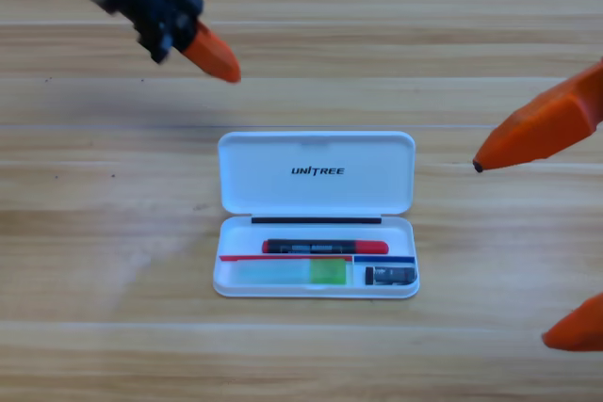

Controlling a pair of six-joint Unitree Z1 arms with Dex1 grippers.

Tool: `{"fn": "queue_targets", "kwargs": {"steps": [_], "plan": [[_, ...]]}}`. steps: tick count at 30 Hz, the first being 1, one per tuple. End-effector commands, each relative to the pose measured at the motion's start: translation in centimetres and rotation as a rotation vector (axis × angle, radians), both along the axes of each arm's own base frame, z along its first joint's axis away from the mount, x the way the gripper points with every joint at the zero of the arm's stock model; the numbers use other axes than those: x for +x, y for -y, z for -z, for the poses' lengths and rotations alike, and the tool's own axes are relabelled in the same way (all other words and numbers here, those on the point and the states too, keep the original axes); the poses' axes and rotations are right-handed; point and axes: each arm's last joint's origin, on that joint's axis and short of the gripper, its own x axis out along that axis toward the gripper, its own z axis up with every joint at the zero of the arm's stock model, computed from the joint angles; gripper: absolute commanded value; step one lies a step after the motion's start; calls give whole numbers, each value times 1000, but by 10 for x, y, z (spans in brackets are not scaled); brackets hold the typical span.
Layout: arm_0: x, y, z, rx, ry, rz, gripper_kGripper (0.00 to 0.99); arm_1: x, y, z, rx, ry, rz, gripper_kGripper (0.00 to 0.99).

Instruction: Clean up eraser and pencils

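Pencils (325, 247) and eraser (391, 276) I see inside case (316, 171), lid lying open; right gripper (528, 233), spread wide, nearer; left gripper (212, 54) looks pressed together.

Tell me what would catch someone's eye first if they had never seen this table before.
Probably the open white case at the middle of the wooden table, its tray holding the red-and-black pencil, the pale green-ended pencil and the small black eraser. Next come the orange jaws: the left gripper hangs at upper left above the case, and the right gripper shows large at the right edge, jaws spread wide.
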Motion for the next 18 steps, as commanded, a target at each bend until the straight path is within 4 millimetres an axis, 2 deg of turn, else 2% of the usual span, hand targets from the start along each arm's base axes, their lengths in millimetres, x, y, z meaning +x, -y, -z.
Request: {"fn": "queue_targets", "kwargs": {"steps": [1,7,18], "plan": [[12,12,59,-2,-120,24,0,7,0,7,4,-23,15,983],[10,23,79,-28,-184,47,0,8,-2,7,9,-24,16,983],[-7,53,86,-39,-260,119,0,9,-4,12,0,-33,16,983]]}}
